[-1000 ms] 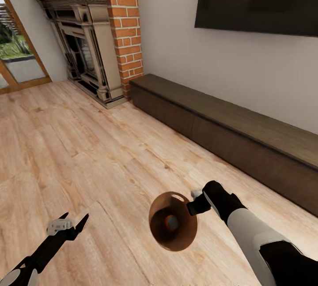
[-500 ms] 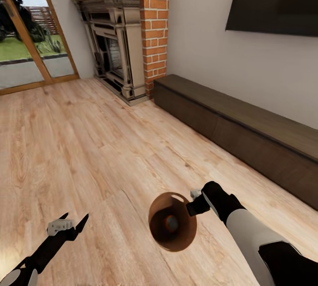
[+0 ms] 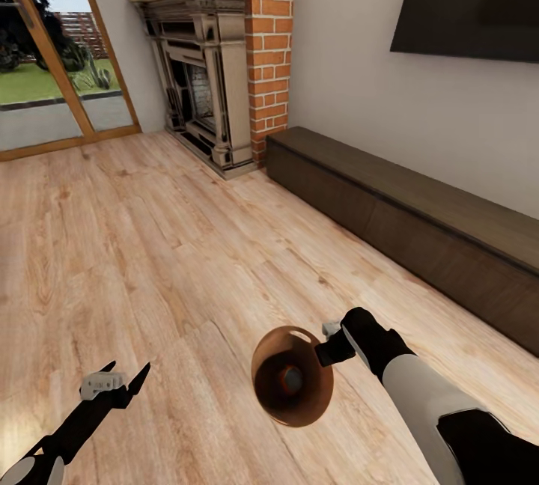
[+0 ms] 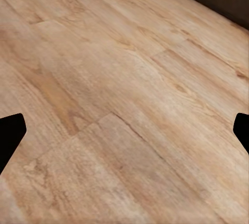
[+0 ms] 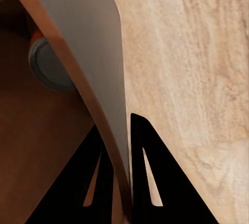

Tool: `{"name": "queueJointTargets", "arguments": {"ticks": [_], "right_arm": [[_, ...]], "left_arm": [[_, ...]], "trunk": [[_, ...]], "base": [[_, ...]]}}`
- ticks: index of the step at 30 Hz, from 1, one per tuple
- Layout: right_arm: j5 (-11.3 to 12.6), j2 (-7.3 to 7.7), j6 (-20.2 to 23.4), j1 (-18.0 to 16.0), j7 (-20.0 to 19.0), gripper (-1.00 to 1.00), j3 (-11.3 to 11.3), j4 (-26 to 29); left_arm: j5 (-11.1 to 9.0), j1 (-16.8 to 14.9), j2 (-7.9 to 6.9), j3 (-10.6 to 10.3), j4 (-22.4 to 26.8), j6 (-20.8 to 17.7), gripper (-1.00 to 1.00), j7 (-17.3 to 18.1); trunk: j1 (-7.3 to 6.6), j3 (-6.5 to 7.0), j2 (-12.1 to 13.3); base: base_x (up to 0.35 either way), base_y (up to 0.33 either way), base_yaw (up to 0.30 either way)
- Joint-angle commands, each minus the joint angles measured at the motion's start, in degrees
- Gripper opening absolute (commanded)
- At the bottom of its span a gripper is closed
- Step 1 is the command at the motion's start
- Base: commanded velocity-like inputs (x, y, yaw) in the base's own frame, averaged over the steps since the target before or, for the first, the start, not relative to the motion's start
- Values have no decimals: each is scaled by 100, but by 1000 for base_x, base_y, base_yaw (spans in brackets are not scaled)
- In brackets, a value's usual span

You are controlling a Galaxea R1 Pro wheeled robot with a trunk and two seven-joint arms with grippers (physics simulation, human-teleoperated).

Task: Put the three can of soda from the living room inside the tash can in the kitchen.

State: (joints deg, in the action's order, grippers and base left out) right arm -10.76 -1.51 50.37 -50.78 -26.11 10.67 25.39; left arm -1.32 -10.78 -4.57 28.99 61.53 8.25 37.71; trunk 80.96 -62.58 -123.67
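Right claw (image 3: 332,350) pinches the tash can (image 3: 293,385) rim, orange soda can (image 3: 290,377) inside; left claw (image 3: 127,380) gapes empty, farther away.

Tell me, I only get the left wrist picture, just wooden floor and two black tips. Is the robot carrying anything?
Observer: Yes. In the head view the right hand holds a round bin, the tash can, pinched by its rim.
Visitor: Anything inside it?
Observer: One orange can of soda lies in the bottom, silver end up.
Visitor: And the hand I'm looking from?
Observer: The left hand is open and holds nothing.
Visitor: What room?
Observer: One with a brick fireplace.
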Motion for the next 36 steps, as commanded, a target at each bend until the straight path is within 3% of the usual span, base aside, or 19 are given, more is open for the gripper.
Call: {"name": "queueJointTargets", "arguments": {"ticks": [1, 28, 36], "right_arm": [[161, -3, 34, -2, -35, -100, -16, -1], [164, -99, 34, 37, -35, -100, -12, -9], [160, -108, 34, 44, -35, -100, -14, -8]], "left_arm": [[0, -1, 0, 0, 0, 0, 100, 0], [-6, 4, 39, 1, 8, 1, 100, 4], [-16, 2, 40, 1, 15, 1, 100, -8]], "trunk": [[0, 0, 0], [0, 0, 0], [0, 0, 0]], "base": [[-23, 0, 14], [-288, 0, 220], [-91, -124, 247]]}}
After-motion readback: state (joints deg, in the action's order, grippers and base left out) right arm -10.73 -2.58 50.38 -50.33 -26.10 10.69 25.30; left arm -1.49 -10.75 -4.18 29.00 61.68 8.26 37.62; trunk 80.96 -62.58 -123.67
